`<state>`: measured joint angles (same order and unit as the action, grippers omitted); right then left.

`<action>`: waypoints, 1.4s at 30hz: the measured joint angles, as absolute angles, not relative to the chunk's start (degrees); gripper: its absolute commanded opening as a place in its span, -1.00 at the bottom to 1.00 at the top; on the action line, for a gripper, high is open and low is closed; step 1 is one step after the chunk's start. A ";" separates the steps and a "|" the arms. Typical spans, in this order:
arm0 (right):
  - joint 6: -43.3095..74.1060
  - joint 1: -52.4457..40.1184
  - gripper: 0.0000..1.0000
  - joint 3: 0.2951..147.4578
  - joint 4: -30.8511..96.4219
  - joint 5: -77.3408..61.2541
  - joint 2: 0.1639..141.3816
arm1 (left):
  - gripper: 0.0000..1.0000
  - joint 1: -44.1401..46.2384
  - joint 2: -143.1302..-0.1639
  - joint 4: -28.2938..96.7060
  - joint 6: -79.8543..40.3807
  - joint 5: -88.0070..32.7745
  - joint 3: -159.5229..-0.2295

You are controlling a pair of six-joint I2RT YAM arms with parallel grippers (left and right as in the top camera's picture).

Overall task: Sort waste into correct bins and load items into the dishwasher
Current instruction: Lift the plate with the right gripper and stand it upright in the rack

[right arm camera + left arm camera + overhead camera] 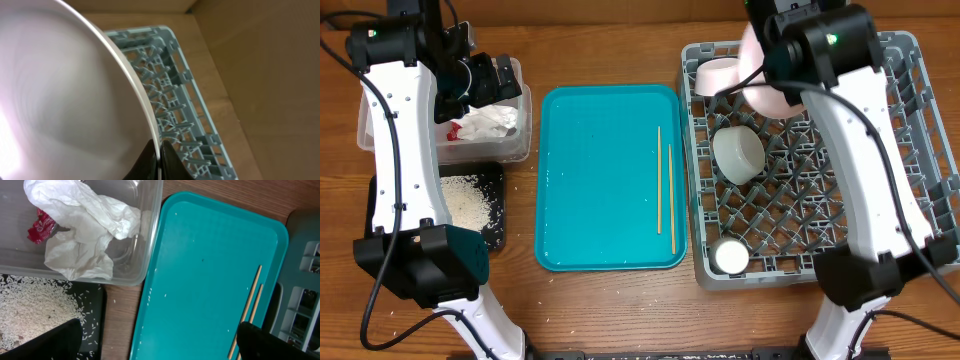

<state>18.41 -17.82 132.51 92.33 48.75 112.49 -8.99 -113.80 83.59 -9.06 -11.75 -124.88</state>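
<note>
My right gripper (pixel 159 156) is shut on the rim of the pale pinkish-white plate (pixel 65 100) and holds it on edge over the far part of the grey dish rack (pixel 910 120). In the rack there are a white bowl (pixel 738 153), a second bowl (pixel 718 72) at the far left, and a small white cup (pixel 730 257). Two wooden chopsticks (pixel 665 185) lie on the teal tray (pixel 600 180). My left gripper (pixel 160 347) is open and empty, above the clear tub (pixel 515 140), which holds the crumpled wrapper (pixel 85 230). Rice (pixel 35 305) lies in the black tray (pixel 492 225).
A few loose rice grains (pixel 165 296) lie on the teal tray and on the wood between the trays. The teal tray sits between the bins on the left and the dish rack on the right. A brown wall (pixel 270 60) stands just past the rack.
</note>
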 measured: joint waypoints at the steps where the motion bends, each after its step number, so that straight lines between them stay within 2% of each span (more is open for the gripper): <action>1: 18.24 -17.02 -0.92 131.22 91.46 49.06 112.68 | 1.00 -8.99 -113.80 83.59 -9.06 -11.73 -124.88; 8: 13.89 -10.37 -0.92 118.10 78.37 51.07 113.27 | 1.00 -8.99 -113.80 83.59 -9.06 -11.75 -124.88; 14: 9.26 -10.00 -0.92 109.27 68.05 51.37 113.27 | 1.00 -8.99 -113.80 83.59 -9.06 -11.75 -124.88; 15: 8.73 -10.17 -0.81 107.96 67.00 51.35 113.27 | 0.99 -8.99 -113.80 83.59 -9.08 -11.73 -124.88; 17: 8.49 -10.17 -0.30 106.06 65.58 50.76 113.27 | 1.00 -8.99 -113.80 83.59 -9.08 -11.75 -124.88; 22: 7.49 -10.17 0.59 105.14 64.49 47.92 113.27 | 1.00 -8.99 -113.80 83.59 -9.08 -11.75 -124.88; 26: 7.16 -10.22 0.99 106.04 67.05 45.06 113.27 | 1.00 -8.99 -113.80 83.61 -9.08 -11.75 -124.88; 32: 7.01 -10.24 1.00 116.90 74.00 32.47 112.16 | 1.00 -8.99 -113.80 83.59 -9.06 -11.73 -124.88; 38: 8.86 -11.77 0.98 122.13 72.99 -1.10 106.89 | 1.00 -8.99 -113.80 83.59 -9.08 -11.73 -124.88; 42: 13.13 -19.35 0.64 117.01 68.42 -7.92 106.34 | 1.00 -8.99 -113.80 83.61 -9.06 -11.75 -124.88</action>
<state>13.13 -19.35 117.01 68.42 -7.92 106.34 -8.99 -113.80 83.61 -9.06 -11.75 -124.88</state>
